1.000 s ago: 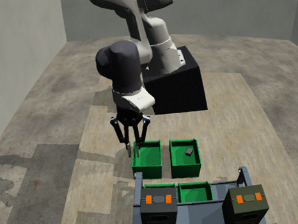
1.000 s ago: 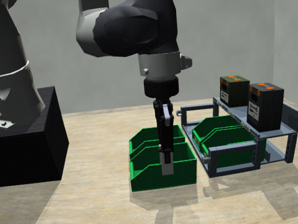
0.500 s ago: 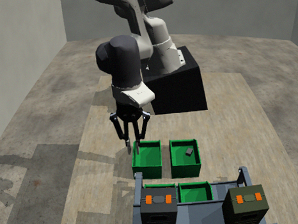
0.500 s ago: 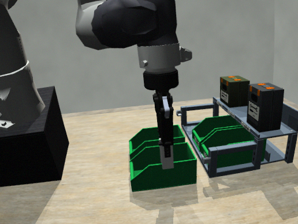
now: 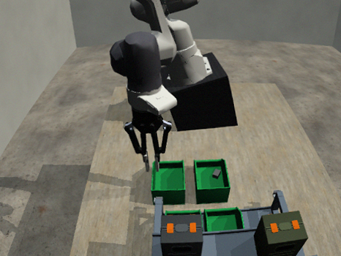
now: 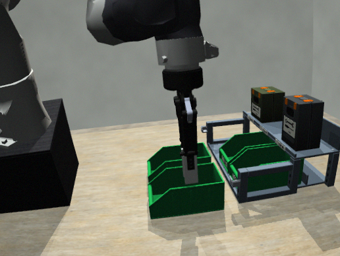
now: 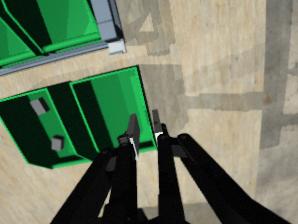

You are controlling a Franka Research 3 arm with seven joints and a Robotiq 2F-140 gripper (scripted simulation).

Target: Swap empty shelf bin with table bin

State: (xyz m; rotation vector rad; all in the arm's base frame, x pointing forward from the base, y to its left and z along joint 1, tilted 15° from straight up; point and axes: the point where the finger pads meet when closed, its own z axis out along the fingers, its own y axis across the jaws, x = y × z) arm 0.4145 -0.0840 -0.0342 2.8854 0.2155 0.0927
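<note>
Tool, top view: the tool (image 5: pixel 151 166) (image 6: pixel 191 181) (image 7: pixel 145 120) points down at the side wall of the empty bin (image 5: pixel 168 179) (image 6: pixel 188 202) (image 7: pixel 107 105); we see its fingers slightly spread, a narrow gap between them.
Loaded bin, top view: the loaded bin (image 5: pixel 208 181) (image 6: pixel 165 153) (image 7: pixel 30 131) stands on the table (image 5: pixel 257 133) (image 6: pixel 109 165) (image 7: pixel 220 50), on the tool's far side past the empty bin; we make out one grey part in it.
Shelf, top view: the shelf (image 5: pixel 229 249) (image 6: pixel 270 127) (image 7: pixel 106 20) lies beyond both table bins from the tool; two bins sit in its lower level, and an unfilled place lies beside them, farther from the tool.
Cases, top view: a dark grey case (image 5: pixel 182 241) (image 6: pixel 303 122) and an olive case (image 5: pixel 281 234) (image 6: pixel 267 105) stand on the upper board, the grey one nearer the tool.
Fingertips, exterior view: we see them at about the rim height of the empty bin, which stands upright below the tool; the loaded bin is just behind it.
Shelf bins, exterior view: both face the tool's side with their low fronts.
Grip, wrist view: one finger is over the empty bin's inside, the other beyond its wall; we see nothing pinched.
Parts, wrist view: two grey parts (image 7: pixel 39 106) (image 7: pixel 57 143) lie in the loaded bin, well apart from the tool.
</note>
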